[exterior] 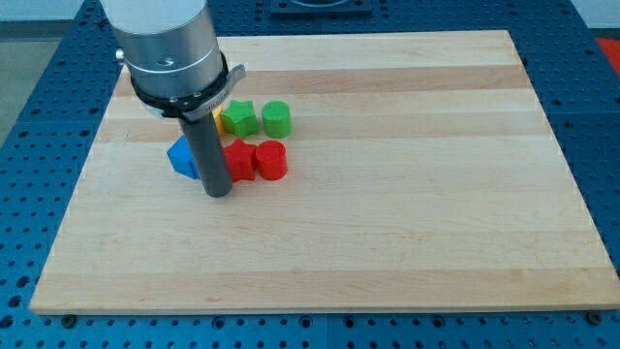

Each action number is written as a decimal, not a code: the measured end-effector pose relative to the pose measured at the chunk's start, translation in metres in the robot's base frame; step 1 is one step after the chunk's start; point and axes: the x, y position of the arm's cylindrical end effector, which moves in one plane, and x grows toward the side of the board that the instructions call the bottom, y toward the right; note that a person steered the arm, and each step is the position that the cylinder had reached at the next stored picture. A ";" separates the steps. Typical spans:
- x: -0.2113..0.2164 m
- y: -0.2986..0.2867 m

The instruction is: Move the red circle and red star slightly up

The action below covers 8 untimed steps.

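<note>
The red circle (pixel 271 160) sits on the wooden board (pixel 387 194), left of centre. The red star (pixel 238 159) touches its left side and is partly hidden by my rod. My tip (pixel 217 194) rests on the board just below and left of the red star, close to it. A blue block (pixel 181 156) lies to the left of the rod, partly hidden; its shape is unclear.
A green star (pixel 240 117) and a green circle (pixel 276 118) sit just above the red blocks. A yellow block (pixel 219 117) peeks out left of the green star, mostly hidden by the arm. The blue perforated table (pixel 39 145) surrounds the board.
</note>
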 end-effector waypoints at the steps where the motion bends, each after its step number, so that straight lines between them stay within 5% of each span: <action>1: 0.030 -0.016; 2: 0.073 -0.018; 4: 0.091 -0.020; 8: -0.005 0.050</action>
